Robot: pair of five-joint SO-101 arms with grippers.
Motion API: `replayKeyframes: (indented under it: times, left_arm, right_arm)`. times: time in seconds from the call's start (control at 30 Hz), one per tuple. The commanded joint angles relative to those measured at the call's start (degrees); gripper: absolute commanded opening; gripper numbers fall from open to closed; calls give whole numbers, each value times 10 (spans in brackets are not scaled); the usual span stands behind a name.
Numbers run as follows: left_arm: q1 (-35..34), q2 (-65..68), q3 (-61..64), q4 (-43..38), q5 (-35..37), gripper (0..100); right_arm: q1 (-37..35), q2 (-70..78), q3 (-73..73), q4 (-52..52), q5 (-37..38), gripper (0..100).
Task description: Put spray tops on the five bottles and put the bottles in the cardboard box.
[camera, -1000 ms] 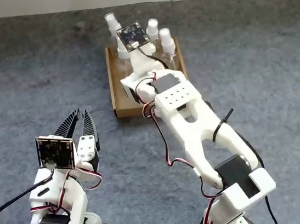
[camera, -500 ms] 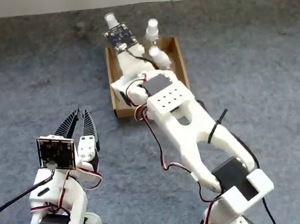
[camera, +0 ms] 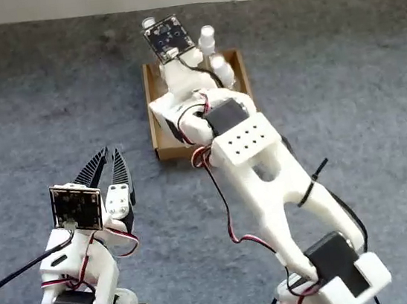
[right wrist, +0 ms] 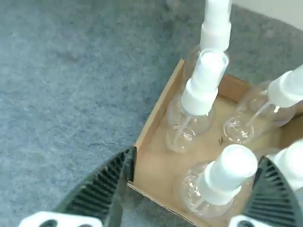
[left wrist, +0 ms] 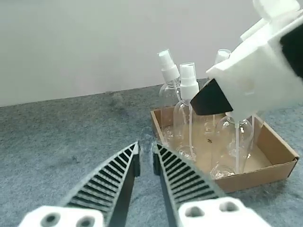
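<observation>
The cardboard box [right wrist: 156,113] holds several clear bottles with white spray tops, such as one near its corner [right wrist: 203,90] and one closer to me [right wrist: 227,175]. My right gripper [right wrist: 195,158] hangs open above the box, its black fingers [right wrist: 113,182] spread on either side of these bottles without touching them. From above, the right arm [camera: 243,135] stretches over the box [camera: 158,139], and spray tops [camera: 207,39] stick out beside its wrist. My left gripper [camera: 111,152] sits raised and near, shut and empty, pointing toward the box [left wrist: 265,165] and bottles [left wrist: 187,85].
Grey carpet [camera: 46,98] covers the table around the box, with free room to the left and right. A pale wall [left wrist: 94,42] rises behind the far edge. The right arm's white body [left wrist: 255,80] stands close to the bottles.
The right arm's wrist has risen a little over the box and shifted slightly sideways. The left arm has stayed still.
</observation>
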Motion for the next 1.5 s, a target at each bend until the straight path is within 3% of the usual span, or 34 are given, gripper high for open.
replayKeyframes:
  times: [0.0,0.33,0.47,0.63,0.87,0.97,1.23,1.47]
  left_arm:
    - [11,1,-7,-13,-6,5]
    - [11,0,-7,-13,-6,5]
    - [7,-3,-7,-13,-7,5]
    - [7,-4,-7,-13,-8,5]
    - [0,-4,-5,-11,-9,5]
    - [-37,-4,7,-11,-26,5]
    - [-170,-4,109,-11,-199,7]
    - [-239,-4,193,-14,-235,8]
  right_arm:
    - [-6,-69,-39,22,-1,328]
    - [-5,-186,-34,144,-1,322]
    - [2,-227,-3,174,1,217]
    - [51,-278,131,176,2,84]
    - [175,-367,373,173,2,73]
    - [200,-422,452,173,2,73]
    - [208,-607,629,173,2,73]
    - [215,-821,748,173,17,73]
